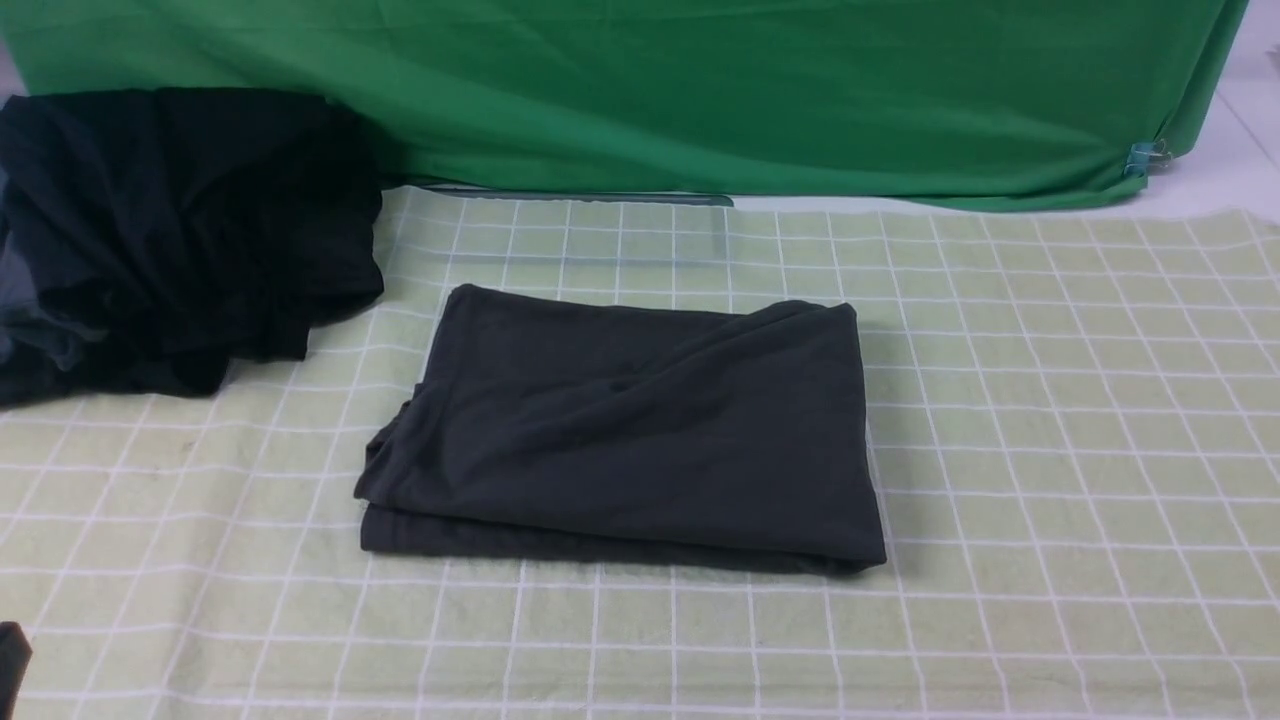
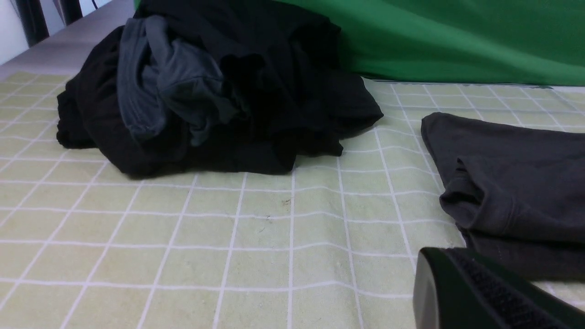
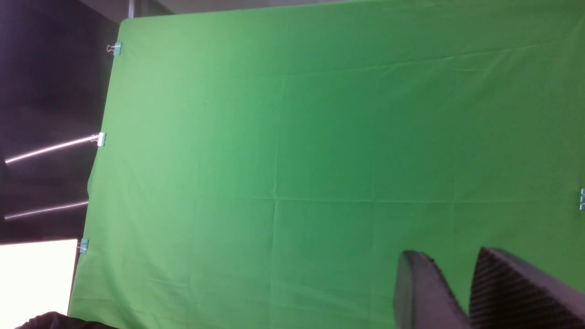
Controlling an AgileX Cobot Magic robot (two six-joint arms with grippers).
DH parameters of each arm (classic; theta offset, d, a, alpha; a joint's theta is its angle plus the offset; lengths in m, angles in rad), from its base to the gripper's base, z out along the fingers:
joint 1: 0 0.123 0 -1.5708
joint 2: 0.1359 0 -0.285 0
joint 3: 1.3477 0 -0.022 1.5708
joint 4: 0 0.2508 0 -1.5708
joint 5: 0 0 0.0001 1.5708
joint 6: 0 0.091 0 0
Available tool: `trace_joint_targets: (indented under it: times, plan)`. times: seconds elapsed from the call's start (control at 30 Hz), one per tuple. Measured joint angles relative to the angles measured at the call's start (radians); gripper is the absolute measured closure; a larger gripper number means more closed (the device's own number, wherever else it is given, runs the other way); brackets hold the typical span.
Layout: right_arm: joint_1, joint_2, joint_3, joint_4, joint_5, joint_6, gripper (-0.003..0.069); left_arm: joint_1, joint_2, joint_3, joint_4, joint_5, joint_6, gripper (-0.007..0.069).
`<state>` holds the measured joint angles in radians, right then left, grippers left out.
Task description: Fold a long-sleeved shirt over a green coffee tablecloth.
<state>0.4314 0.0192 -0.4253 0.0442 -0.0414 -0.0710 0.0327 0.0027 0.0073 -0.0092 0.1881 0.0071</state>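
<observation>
Lying folded into a compact rectangle at the centre of the front view, the long-sleeved shirt (image 1: 630, 430) on the green coffee tablecloth (image 1: 1080, 440), layers stacked, thick fold edge along the lower side, a few soft creases across the top. No print showing. Sitting at the upper left of that frame, well apart from the shirt, a heap of black clothes (image 1: 170, 230); hanging across the top, a plain green backdrop (image 1: 700, 100), pinned at the right with a small clip (image 1: 1140, 158).

Judging by the neat shape, folding looks done or nearly so; arms apparently pulled away from the work. Left claw (image 2: 484, 292) low over the cloth at the lower right of its wrist view, well to the left of the shirt, two dark padded fingers visible, pressed together, taken as closed and holding nothing. A sliver of it perhaps showing at the lower left edge of the front view. Right claw (image 3: 461, 292) absent from the front view, aimed at the backdrop in its own wrist view, two fingers standing slightly apart with green showing between them, nothing gripped.

Next, probably little beyond a check: smoothing the diagonal crease if wanted, squaring the slightly splayed left corner, otherwise parking both arms clear without dragging the stack.
</observation>
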Motion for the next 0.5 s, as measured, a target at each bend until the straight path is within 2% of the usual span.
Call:
trace_joint_targets:
  times: [0.5]
  plan:
    - [-0.002,-0.003,0.001,0.000,0.008,-0.019,0.0445,0.000,0.000,0.000,0.000,0.000,0.004,0.0622]
